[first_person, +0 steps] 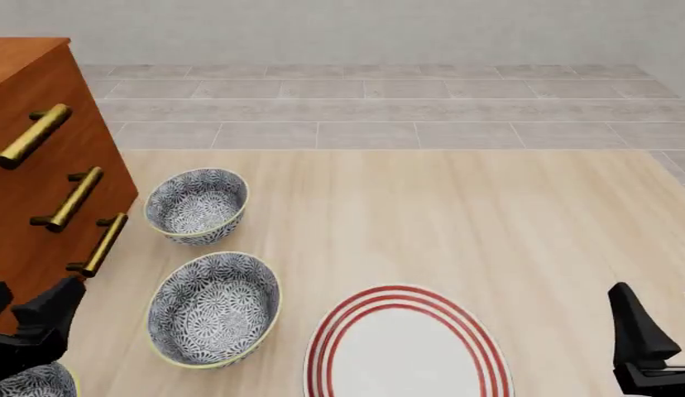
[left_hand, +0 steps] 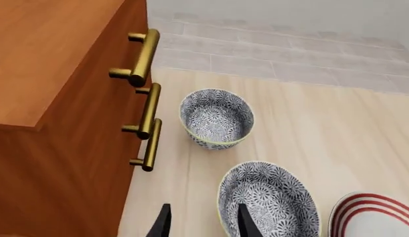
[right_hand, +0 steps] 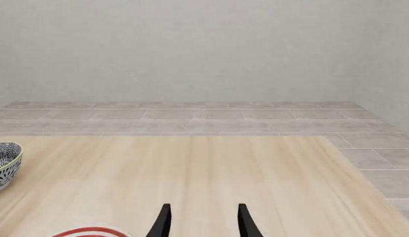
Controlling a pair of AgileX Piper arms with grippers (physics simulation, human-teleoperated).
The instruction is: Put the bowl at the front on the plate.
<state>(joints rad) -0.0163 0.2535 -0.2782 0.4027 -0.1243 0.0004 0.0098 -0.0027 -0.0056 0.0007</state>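
Three alike floral bowls stand in a row on the left. The bowl at the front (first_person: pixel 29 383) shows only as a sliver in the front view's bottom left corner, just under my left gripper (first_person: pixel 22 310), which is open and empty. The left wrist view does not show that bowl; my left gripper (left_hand: pixel 203 223) there points past the middle bowl (left_hand: pixel 269 201). The plate (first_person: pixel 407 351), white with red rings, lies at the front centre, right of the middle bowl (first_person: pixel 213 308). My right gripper (first_person: pixel 658 318) hovers open and empty right of the plate; its fingers (right_hand: pixel 163 220) hold nothing.
A wooden cabinet (first_person: pixel 34 174) with brass handles (first_person: pixel 68 198) stands along the left, close to the far bowl (first_person: pixel 196 205) and my left arm. The far bowl (left_hand: pixel 216 118) sits beside the handles (left_hand: pixel 149 112). Grey tiles run behind the table.
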